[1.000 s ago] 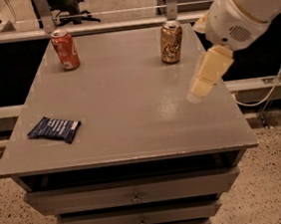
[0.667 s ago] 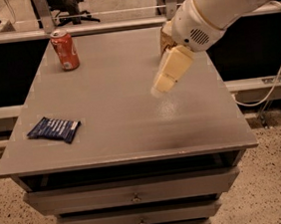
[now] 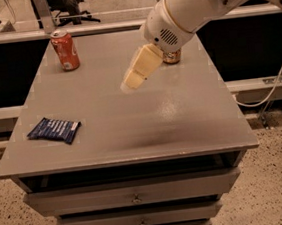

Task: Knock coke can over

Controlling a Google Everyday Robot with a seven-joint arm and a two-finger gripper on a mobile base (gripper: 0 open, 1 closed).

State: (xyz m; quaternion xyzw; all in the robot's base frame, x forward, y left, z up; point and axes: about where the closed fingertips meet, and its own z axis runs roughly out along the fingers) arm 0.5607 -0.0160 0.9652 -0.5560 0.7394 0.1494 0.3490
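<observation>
Left to right: blue packet (image 3: 53, 130) lies flat near the left edge of the table (image 3: 182, 125). Coke can (image 3: 65, 50) stands upright at the back-left corner, close to both edges, untouched. Gripper (image 3: 130, 85) hangs over mid-table, well apart from the coke can. I read its fingers as wide open, holding nothing. Bare tabletop between them. Brown can (image 3: 172, 57) is mostly hidden behind the arm (image 3: 195, 3); only its base shows. Arm is cut off top right.

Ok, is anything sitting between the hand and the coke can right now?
Nothing visible does. The hand hovers over mid-table; the coke can stands upright at the far left, bare table between. The blue packet lies nearer the front, off that line.
</observation>
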